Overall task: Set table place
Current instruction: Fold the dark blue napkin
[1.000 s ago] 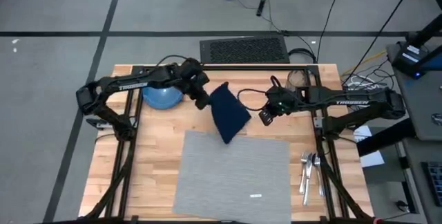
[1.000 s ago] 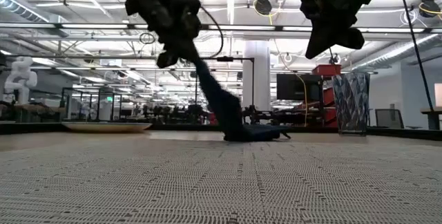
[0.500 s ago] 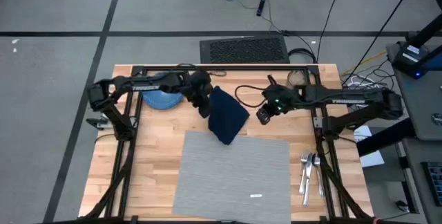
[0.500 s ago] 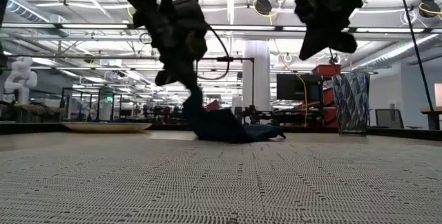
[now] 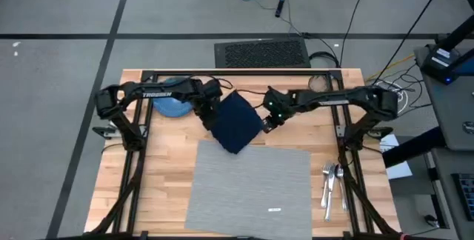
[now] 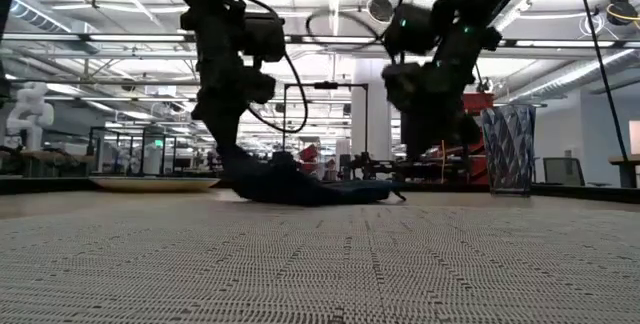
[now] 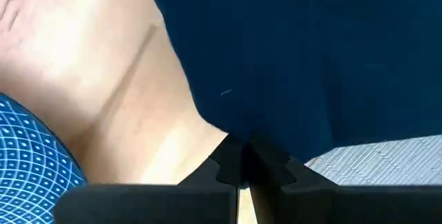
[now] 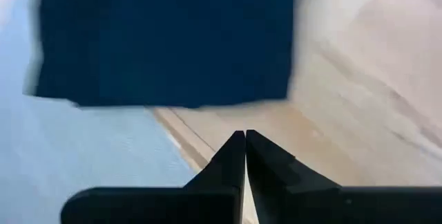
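high view: taking the dark navy napkin (image 5: 237, 121) as the landmark, the blue dish (image 5: 172, 106) sits well to its left on the bench (image 5: 159, 173), partly under the left arm. the left gripper (image 5: 209, 115) is at the napkin's left edge, and in the left wrist view its jaws are pressed together on the edge of the cloth. the napkin lies rumpled on the wood, its near corner overlapping the far edge of the light-grey placemat (image 5: 248, 188), which spreads flat below it with a small white tag (image 5: 274, 210). just right of the napkin the right gripper (image 5: 268, 118) hangs at its right edge; the right wrist view shows its jaws shut with nothing between them. far right of the napkin, beside the placemat, lies the cutlery (image 5: 330, 181).
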`<action>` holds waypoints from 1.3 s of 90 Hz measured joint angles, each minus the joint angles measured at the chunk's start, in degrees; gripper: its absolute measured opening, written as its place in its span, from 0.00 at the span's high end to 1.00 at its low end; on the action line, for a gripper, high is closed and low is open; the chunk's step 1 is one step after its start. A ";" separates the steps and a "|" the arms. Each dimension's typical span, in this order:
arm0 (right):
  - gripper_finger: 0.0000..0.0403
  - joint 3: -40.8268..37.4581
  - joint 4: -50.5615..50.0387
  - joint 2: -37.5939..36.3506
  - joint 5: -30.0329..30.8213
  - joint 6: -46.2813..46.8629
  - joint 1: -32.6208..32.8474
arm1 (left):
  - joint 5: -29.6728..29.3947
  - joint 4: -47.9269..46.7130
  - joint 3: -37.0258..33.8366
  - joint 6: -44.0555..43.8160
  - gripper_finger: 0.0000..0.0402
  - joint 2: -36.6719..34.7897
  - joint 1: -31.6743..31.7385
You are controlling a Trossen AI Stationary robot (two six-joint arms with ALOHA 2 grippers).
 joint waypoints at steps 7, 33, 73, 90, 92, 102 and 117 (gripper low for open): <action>1.00 0.00 0.44 1.29 -0.54 0.87 0.83 | 0.00 0.76 -1.13 0.53 1.00 0.00 -0.05; 1.00 0.00 7.28 7.24 -2.00 3.04 1.88 | 0.97 3.76 -3.87 1.41 1.00 0.00 -0.01; 1.00 0.00 25.14 10.98 8.80 5.47 -4.25 | 2.43 5.32 -5.57 6.14 1.00 0.00 -0.01; 1.00 0.00 33.93 11.41 6.30 5.46 -5.77 | 2.74 5.27 -5.59 7.48 1.00 0.00 0.04; 1.00 0.02 34.14 11.41 6.36 5.45 -5.85 | 2.82 5.23 -5.59 7.48 1.00 0.00 0.06; 1.00 0.02 29.09 11.41 9.08 7.20 -5.71 | 2.92 4.86 -5.59 7.55 1.00 0.00 0.05; 1.00 0.00 25.60 13.08 8.83 8.34 -6.91 | 3.38 4.90 -5.59 7.57 1.00 0.00 -0.02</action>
